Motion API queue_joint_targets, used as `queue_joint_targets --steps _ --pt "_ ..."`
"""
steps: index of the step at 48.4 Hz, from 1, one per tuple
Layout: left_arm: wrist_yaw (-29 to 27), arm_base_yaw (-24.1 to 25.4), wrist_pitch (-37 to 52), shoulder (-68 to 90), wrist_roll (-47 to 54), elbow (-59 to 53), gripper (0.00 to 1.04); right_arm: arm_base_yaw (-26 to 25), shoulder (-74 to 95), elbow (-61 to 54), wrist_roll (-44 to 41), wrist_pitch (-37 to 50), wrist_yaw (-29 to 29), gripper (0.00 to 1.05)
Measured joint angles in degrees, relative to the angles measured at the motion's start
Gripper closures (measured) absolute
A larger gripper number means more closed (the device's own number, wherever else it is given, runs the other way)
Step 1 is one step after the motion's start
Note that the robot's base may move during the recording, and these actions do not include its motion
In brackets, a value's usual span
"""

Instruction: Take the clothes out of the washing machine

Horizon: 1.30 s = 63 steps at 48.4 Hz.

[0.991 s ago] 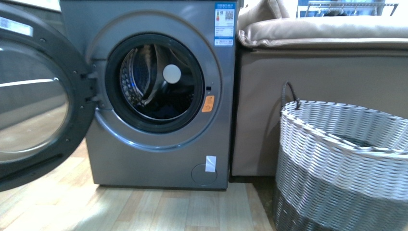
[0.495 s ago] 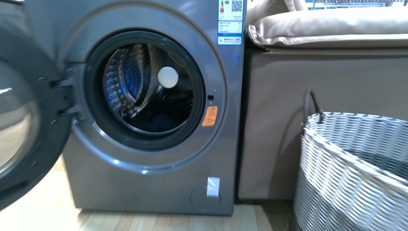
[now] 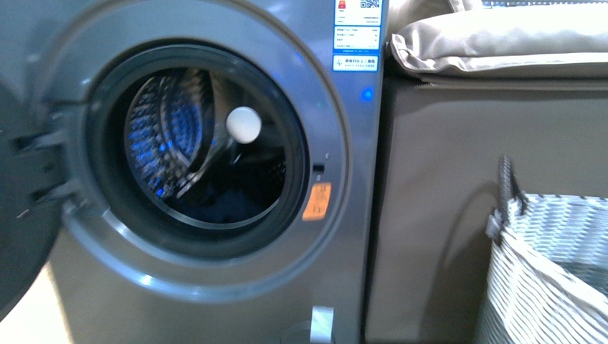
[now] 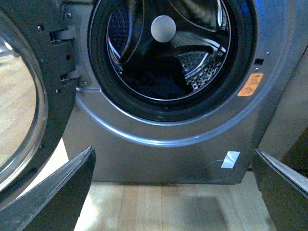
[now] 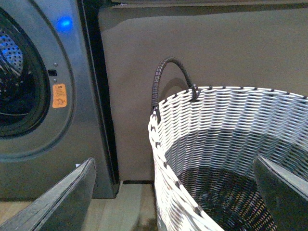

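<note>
Inside, clothes [image 4: 161, 85] lie at btm of open washing machine [image 4: 168, 154].

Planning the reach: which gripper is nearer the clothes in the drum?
Left. The left gripper faces the open washing machine head-on, with the clothes in its drum straight ahead. The right gripper points at the basket, with the machine off to one side.

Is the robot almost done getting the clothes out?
Not yet. Done: the door is open. In hand: nothing, the left gripper and right gripper are both open and empty. Left: the dark clothes lie in the drum, and the basket looks empty.
</note>
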Motion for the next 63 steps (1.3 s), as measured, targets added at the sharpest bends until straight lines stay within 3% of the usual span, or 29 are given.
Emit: queue_joint_targets --steps 34,36,39,42,54,63 --pt "0.04 0.0 0.0 0.04 0.0 0.0 0.07 0.0 0.0 0.0 0.0 0.0 -0.02 0.08" --pt "3.52 1.25 -0.94 0.59 -1.46 0.22 0.07 0.0 0.0 0.0 0.0 0.0 -0.02 0.08" --pt "14.1 4.37 -3.65 2.38 -6.93 0.85 0.07 0.0 0.0 0.0 0.0 0.0 -0.02 0.08" --pt "18.53 5.81 -4.44 3.48 -10.34 0.85 0.07 0.0 0.0 0.0 0.0 0.0 -0.04 0.08" --pt "14.75 4.63 2.95 9.09 -11.76 1.22 0.07 0.0 0.0 0.0 0.0 0.0 0.02 0.08" --pt "12.17 2.36 16.57 21.11 -9.42 2.86 0.07 0.0 0.0 0.0 0.0 0.0 0.0 0.08"
